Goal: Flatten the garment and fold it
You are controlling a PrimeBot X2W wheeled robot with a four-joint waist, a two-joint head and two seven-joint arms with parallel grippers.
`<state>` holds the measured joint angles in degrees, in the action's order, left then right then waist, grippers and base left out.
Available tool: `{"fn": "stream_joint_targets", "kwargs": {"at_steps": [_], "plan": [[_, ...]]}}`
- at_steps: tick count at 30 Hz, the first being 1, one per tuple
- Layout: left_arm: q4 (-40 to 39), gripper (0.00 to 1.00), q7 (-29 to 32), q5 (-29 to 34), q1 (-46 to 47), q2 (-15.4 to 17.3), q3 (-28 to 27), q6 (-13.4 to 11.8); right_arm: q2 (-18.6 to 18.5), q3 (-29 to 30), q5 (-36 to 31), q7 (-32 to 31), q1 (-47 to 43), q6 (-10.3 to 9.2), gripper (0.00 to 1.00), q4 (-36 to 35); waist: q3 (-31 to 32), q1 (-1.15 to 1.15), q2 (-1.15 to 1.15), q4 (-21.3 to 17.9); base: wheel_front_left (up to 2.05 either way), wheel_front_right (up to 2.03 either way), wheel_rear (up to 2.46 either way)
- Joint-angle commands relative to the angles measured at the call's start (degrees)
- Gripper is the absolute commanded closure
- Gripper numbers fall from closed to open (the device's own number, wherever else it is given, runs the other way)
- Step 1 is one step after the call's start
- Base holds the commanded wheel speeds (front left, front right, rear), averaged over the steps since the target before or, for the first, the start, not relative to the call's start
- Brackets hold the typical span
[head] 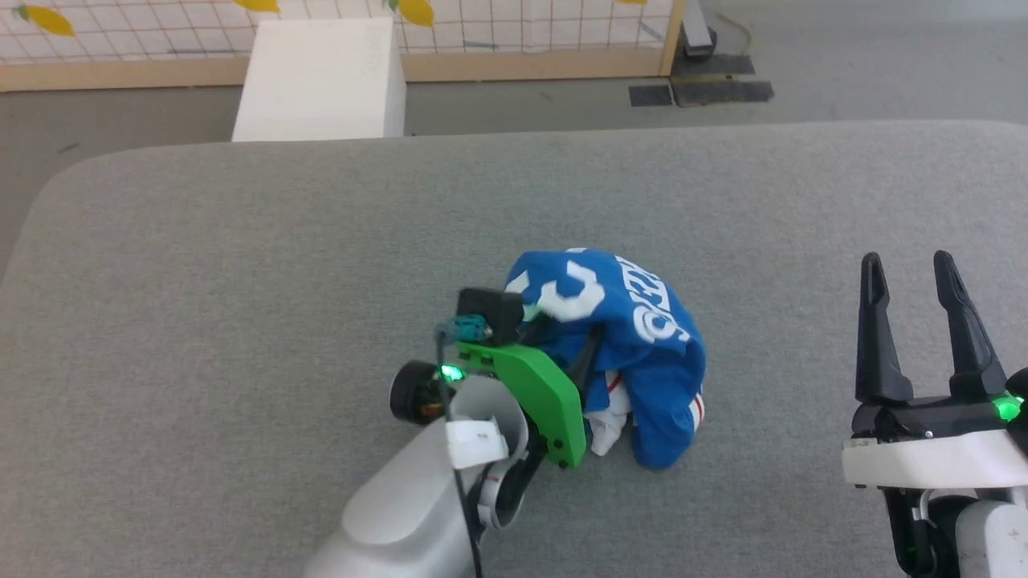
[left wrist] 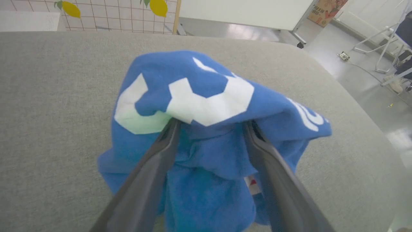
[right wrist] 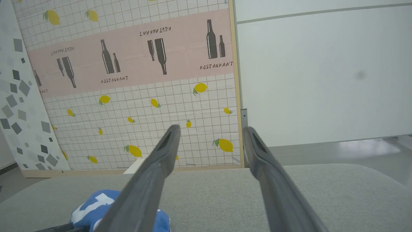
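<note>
my left gripper [left wrist: 209,127] is sunk into the garment [head: 634,337]. its two fingers are spread wide, blue cloth sags loosely between them, and their tips are tucked under the fold that carries the white number. nothing is pinched. i judge the jaws stand apart around the cloth so they can close on a thicker bunch or slip clear, but i cannot tell which.

my right gripper [head: 906,265] sits at about 4 o'clock from the heap in the head view, well apart from it. its fingers are spread too, hold nothing, and point toward 12 o'clock. i take it to be parked out of the way, because the garment offers no free edge for a second hold yet.

the garment lies near the middle of the grey padded table [head: 241,281], a little toward my side. it is a domed, crumpled heap, not flat anywhere. in the head view its long axis runs from about 11 o'clock to 5 o'clock. the number is on the 11 o'clock end and the white lettering curves down the flank toward 3 o'clock. a white sleeve and some red-and-white trim poke out low at 6 o'clock, just beside my left wrist. i cannot make out the collar or the hem, so i cannot say which way it truly points. flattening is hardly begun, and folding is not started.
</note>
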<state>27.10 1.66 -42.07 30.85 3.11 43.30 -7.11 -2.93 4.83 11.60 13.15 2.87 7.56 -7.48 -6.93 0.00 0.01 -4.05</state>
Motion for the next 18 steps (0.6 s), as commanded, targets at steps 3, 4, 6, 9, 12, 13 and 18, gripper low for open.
{"fn": "stream_joint_targets", "kwargs": {"at_steps": [3,4,6,9,12,13,18], "plan": [[-6.4,0.00,-2.0,-1.3,-1.8,2.8,-2.1,-0.7,0.0,0.3,0.3,0.3,-0.4,-0.08,0.00,-0.3,1.7,0.00,-0.01,1.6,0.00,0.00,0.00],[-9.2,0.00,-2.8,-1.6,-3.0,3.9,-3.1,-1.4,0.0,0.5,0.3,0.2,-0.7,-0.08,0.00,-0.5,1.9,0.00,-0.01,1.9,0.00,0.00,0.00],[-14.5,0.00,-4.9,-1.6,-5.3,6.1,-5.0,-2.8,0.0,0.7,0.3,0.0,-1.1,-0.08,0.00,-0.8,2.3,0.00,-0.01,2.4,0.00,0.00,0.00],[-22.2,0.00,-10.4,0.2,-9.1,9.6,-8.0,-5.1,0.0,0.9,0.3,-0.3,-1.7,-0.08,0.00,-1.2,2.7,0.00,-0.01,3.0,0.00,0.00,0.00],[-27.7,0.00,-14.7,1.8,-12.9,11.6,-10.0,-5.3,0.0,0.8,0.2,-0.7,-2.1,-0.08,0.00,-1.5,2.9,0.00,-0.01,3.5,0.00,0.00,0.00],[-29.0,0.00,-15.4,2.4,-14.2,12.3,-10.4,-4.8,0.0,0.6,0.2,-0.8,-2.2,-0.08,0.00,-1.6,3.0,0.00,-0.01,3.5,0.00,0.00,0.00],[-33.9,0.00,-16.6,10.3,-23.1,14.2,-16.9,-6.4,0.0,-0.3,0.3,-1.4,-3.2,-0.08,0.00,-1.1,3.5,0.00,-0.01,3.4,0.00,0.00,0.00]]}}
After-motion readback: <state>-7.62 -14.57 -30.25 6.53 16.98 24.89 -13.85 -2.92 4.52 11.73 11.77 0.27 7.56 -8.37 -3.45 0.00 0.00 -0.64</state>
